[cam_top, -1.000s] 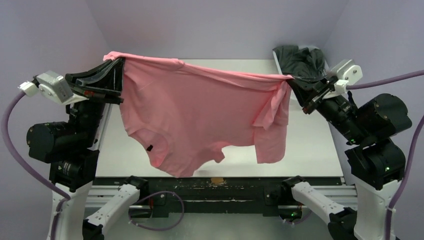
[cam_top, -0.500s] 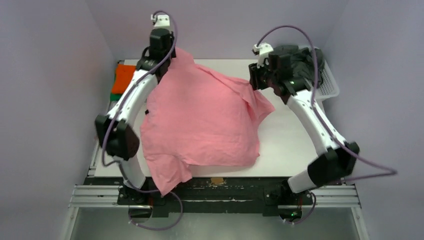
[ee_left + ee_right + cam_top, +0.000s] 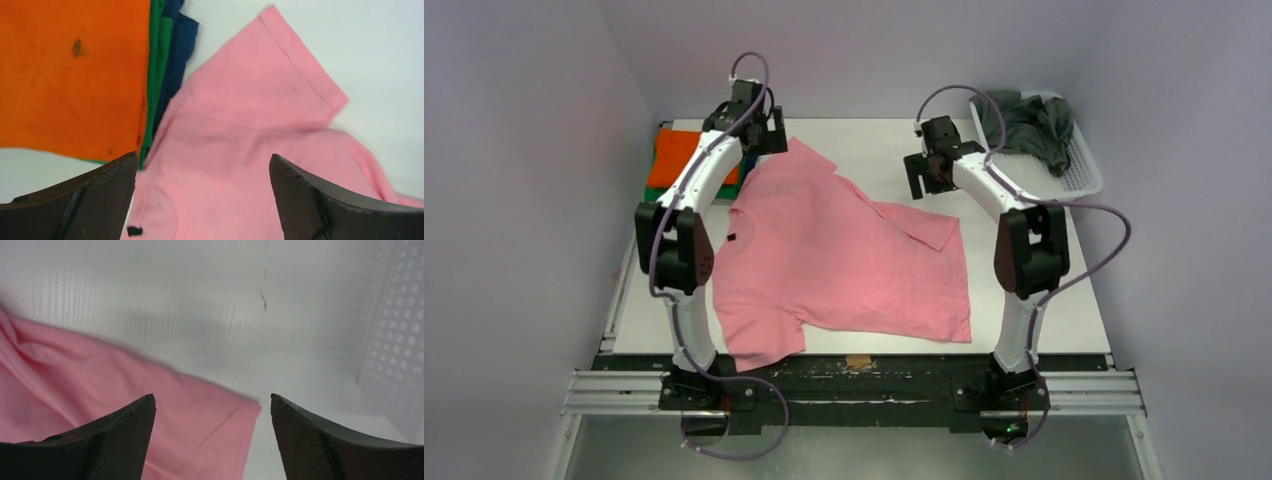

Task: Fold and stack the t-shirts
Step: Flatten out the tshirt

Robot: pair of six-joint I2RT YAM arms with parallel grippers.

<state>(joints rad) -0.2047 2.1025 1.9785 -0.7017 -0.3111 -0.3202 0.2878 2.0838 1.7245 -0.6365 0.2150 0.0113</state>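
A salmon pink t-shirt (image 3: 844, 255) lies spread on the white table (image 3: 962, 290), its near left sleeve hanging over the front edge. My left gripper (image 3: 770, 138) hovers open above the shirt's far left sleeve (image 3: 270, 75), with nothing between its fingers (image 3: 202, 156). My right gripper (image 3: 922, 172) is open too (image 3: 212, 397), just above the far corner of the shirt's hem and holding nothing. A folded bright orange t-shirt (image 3: 682, 158) tops a pile at the far left, with a green one (image 3: 157, 65) under it. Dark grey t-shirts (image 3: 1027, 122) lie in the far part of the basket.
The white slotted plastic basket (image 3: 1086, 172) stands at the far right corner, its wall visible in the right wrist view (image 3: 400, 340). A dark blue cloth (image 3: 179, 55) lies at the bottom of the left pile. A brown mark (image 3: 858, 361) sits on the table's front edge.
Both grippers held the pink shirt stretched in the air; they swung it out over the table, opened and let go. The shirt now lies flat.
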